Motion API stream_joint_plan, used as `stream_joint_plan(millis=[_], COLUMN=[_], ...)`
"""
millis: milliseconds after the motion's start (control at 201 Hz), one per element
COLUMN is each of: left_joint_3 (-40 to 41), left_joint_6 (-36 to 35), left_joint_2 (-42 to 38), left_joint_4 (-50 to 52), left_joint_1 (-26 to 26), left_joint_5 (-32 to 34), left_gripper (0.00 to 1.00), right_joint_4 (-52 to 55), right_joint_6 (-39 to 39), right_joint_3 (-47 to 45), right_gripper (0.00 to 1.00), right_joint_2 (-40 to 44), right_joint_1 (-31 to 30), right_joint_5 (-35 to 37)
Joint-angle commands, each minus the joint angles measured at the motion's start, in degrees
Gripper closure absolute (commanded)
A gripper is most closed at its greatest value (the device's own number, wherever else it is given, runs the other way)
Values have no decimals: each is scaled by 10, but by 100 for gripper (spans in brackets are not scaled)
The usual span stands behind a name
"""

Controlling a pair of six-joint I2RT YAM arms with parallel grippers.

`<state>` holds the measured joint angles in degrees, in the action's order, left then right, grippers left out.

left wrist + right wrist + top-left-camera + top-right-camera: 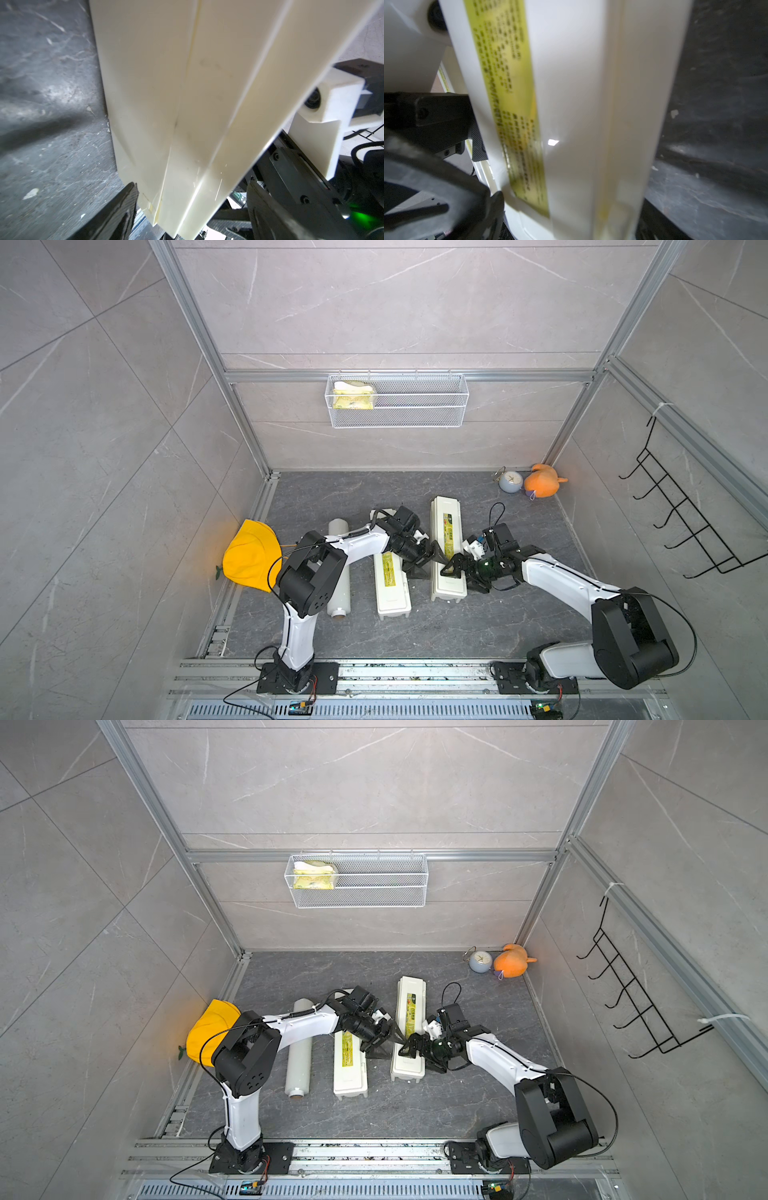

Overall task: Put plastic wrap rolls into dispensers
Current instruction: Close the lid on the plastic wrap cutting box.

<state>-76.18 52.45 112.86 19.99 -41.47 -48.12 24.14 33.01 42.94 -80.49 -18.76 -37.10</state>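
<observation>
Two cream-white dispensers lie lengthwise on the dark floor, lids down and label strips up. The right dispenser (446, 514) (411, 990) has both grippers at its near half. My left gripper (430, 566) (386, 1046) reaches in from the left and stands open around it; in the left wrist view (193, 207) a gap shows beside the dispenser (166, 83). My right gripper (462, 578) (419, 1058) (574, 212) comes from the right, open, its fingers close on either side of the dispenser (571, 83). The left dispenser (392, 593) (349, 1077) lies untouched. One plastic wrap roll (338, 597) (299, 1065) lies left of it, partly under my left arm.
A yellow cap (249, 556) lies against the left wall. A small clock (510, 481) and an orange plush toy (542, 483) sit in the back right corner. A white mesh basket (424, 414) hangs on the back wall, a black hook rack (685, 522) on the right wall.
</observation>
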Motion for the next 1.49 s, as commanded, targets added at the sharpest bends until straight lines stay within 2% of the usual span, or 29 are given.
stream_joint_plan(millis=[0, 184, 567, 826, 1488], left_joint_3=[-2, 0, 16, 39, 47], left_joint_6=[-3, 15, 62, 85, 50], left_joint_2=[-3, -8, -31, -45, -24], left_joint_4=[11, -14, -89, -121, -89], left_joint_1=[-8, -8, -1, 9, 10], left_joint_5=[-23, -31, -47, -47, -43], left_gripper=[17, 17, 14, 14, 17], right_joint_4=[-18, -3, 99, 95, 116], right_joint_6=[10, 12, -24, -28, -16], right_joint_3=[0, 21, 88, 84, 111], right_gripper=[7, 7, 4, 4, 6], right_joint_2=[-13, -20, -13, -32, -57], right_joint_1=[-15, -34, -40, -45, -65], right_joint_5=[18, 36, 84, 94, 152])
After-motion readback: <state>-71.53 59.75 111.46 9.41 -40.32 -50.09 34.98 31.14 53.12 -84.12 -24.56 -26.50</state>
